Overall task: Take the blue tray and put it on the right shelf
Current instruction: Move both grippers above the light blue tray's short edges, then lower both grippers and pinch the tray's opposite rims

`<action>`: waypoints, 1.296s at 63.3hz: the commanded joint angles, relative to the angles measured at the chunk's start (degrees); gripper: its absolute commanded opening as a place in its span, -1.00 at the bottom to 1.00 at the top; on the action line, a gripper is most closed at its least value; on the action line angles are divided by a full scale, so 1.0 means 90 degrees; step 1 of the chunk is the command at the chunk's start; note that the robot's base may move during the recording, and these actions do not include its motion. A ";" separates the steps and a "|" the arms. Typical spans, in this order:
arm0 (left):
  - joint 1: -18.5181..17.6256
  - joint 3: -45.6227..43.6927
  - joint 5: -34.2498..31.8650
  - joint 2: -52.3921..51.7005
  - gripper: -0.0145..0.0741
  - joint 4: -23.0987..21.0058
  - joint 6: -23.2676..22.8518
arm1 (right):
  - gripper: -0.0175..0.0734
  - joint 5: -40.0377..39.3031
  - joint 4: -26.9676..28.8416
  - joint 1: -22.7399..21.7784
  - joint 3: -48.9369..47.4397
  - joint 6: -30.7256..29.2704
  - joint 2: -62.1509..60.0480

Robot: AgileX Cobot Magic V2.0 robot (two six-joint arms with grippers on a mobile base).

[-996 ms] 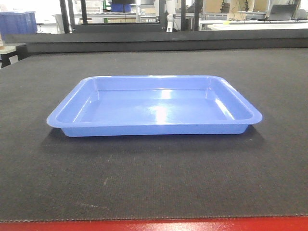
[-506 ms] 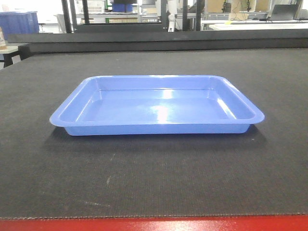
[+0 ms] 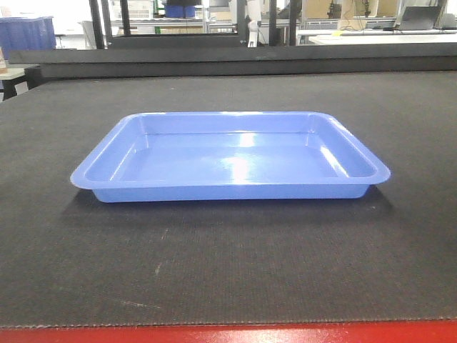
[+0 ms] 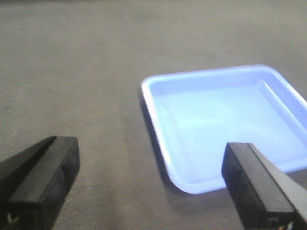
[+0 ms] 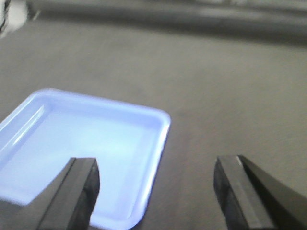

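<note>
The blue tray (image 3: 230,155) lies flat and empty on the dark mat, in the middle of the front view. In the left wrist view my left gripper (image 4: 151,184) is open above the tray's near left corner (image 4: 192,184), its right finger (image 4: 254,187) over the tray. In the right wrist view my right gripper (image 5: 156,191) is open, straddling the tray's right rim (image 5: 158,158) near its front corner; its left finger (image 5: 79,191) is over the tray. Neither gripper shows in the front view. The right shelf is out of view.
The dark mat (image 3: 228,271) covers a table with a red front edge (image 3: 228,334). Behind the table stand dark blue bins (image 3: 27,33), black uprights and workbenches.
The tray's image shifted slightly right and then back left in the front view. It still lies on the mat.
</note>
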 commanded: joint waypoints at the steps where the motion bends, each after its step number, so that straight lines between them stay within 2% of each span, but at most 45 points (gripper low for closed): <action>1: -0.0208 -0.0700 0.0097 0.0650 0.49 -0.0072 0.0013 | 0.70 0.0123 -0.0039 0.0149 -0.0820 -0.0044 0.0772; 7: -0.0227 -0.1368 0.0632 0.1614 0.49 -0.0072 -0.0021 | 0.70 0.0744 -0.0033 0.0190 -0.1484 -0.0030 0.1712; 16: -0.0227 -0.2224 0.1143 0.2867 0.49 -0.0039 -0.0470 | 0.70 0.1485 -0.0028 0.0190 -0.2460 0.0067 0.2913; 25: -0.0227 -0.3043 0.1695 0.4045 0.48 -0.0010 -0.0939 | 0.70 0.1829 -0.0143 0.0190 -0.3193 0.0539 0.3936; 34: -0.0227 -0.3738 0.1918 0.5052 0.47 0.0046 -0.1152 | 0.70 0.2060 -0.0619 0.0190 -0.3841 0.1241 0.4788; 42: -0.0252 -0.4355 0.2104 0.5813 0.47 0.0152 -0.1316 | 0.70 0.2217 -0.0894 0.0190 -0.4233 0.1580 0.5394; 60: -0.0256 -0.5261 0.2531 0.6819 0.47 0.0318 -0.1316 | 0.70 0.2146 -0.0894 0.0190 -0.4471 0.1601 0.6281; 82: -0.0244 -0.5287 0.2578 0.7393 0.47 0.0331 -0.1316 | 0.70 0.2048 -0.0894 0.0195 -0.4471 0.1601 0.6977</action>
